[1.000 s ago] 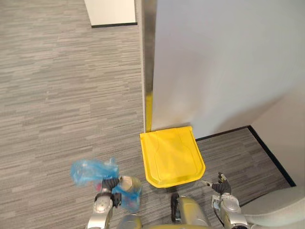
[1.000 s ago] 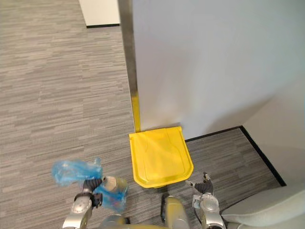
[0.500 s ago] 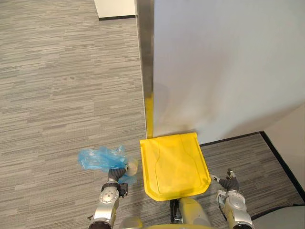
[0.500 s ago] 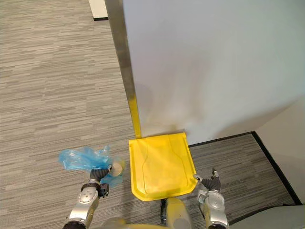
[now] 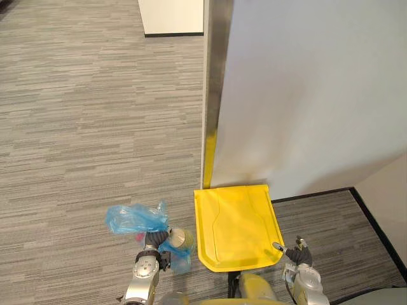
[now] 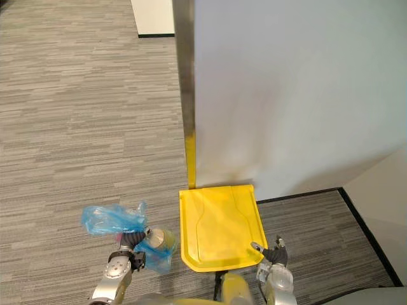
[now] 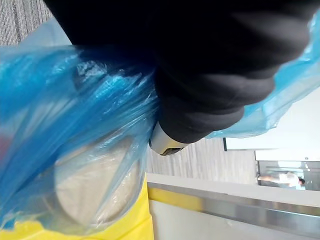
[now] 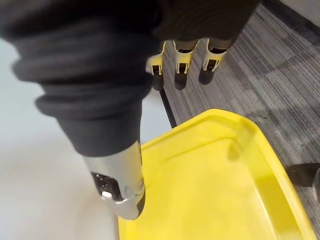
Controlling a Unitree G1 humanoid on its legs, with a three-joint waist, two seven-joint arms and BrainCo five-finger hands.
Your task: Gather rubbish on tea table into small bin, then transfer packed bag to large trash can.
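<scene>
Left wrist view: blue bag (image 7: 75, 115), crinkly see-thru film, pale disc (image 7: 90, 190) inside.
Left eye view: L hand (image 5: 152, 243) clamped on bag, beside yellow lid (image 5: 235, 225) (glossy, rounded).
R hand (image 5: 296, 255): fingers straight, at lid corner.

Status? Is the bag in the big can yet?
Not yet. Done: the rubbish is packed in the blue bag. In hand: the left hand grips that bag beside the large trash can, and the right hand, fingers open, sits by the near corner of the closed yellow lid. Left: lift the lid, drop the bag in.
</scene>
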